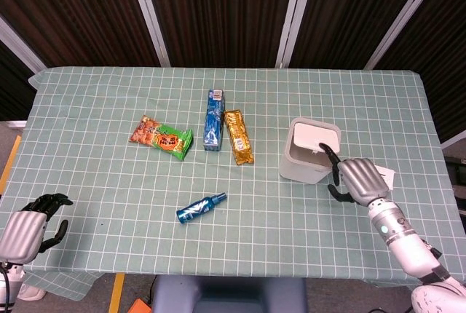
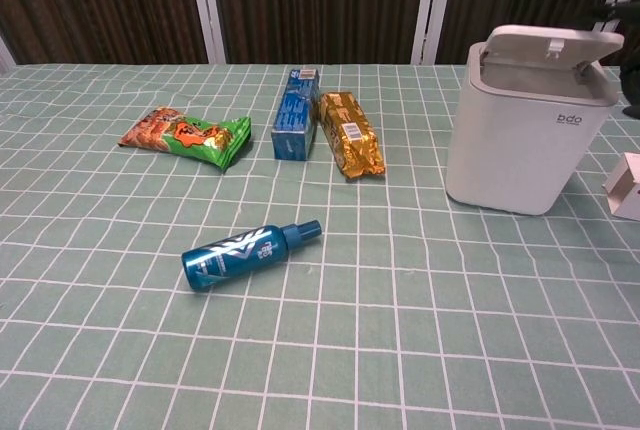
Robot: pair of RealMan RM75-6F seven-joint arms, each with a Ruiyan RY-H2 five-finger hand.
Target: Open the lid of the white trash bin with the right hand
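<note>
On the green checked tablecloth [image 1: 109, 167], the white plastic trash bin [image 2: 515, 150] stands at the right with its flat white lid [image 2: 545, 48] only part-raised, so the right hand [image 1: 357, 180], holding nothing with one finger extended beside it, could knock the lid back down.

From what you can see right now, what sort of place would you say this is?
Probably a robot test bench: a checked tablecloth on one table, dark curtains behind, and snacks laid out by a bin.

Bright even overhead light, soft short shadows; both views sharp, dark backdrop, no glare on the tablecloth [image 1: 109, 182]
</note>
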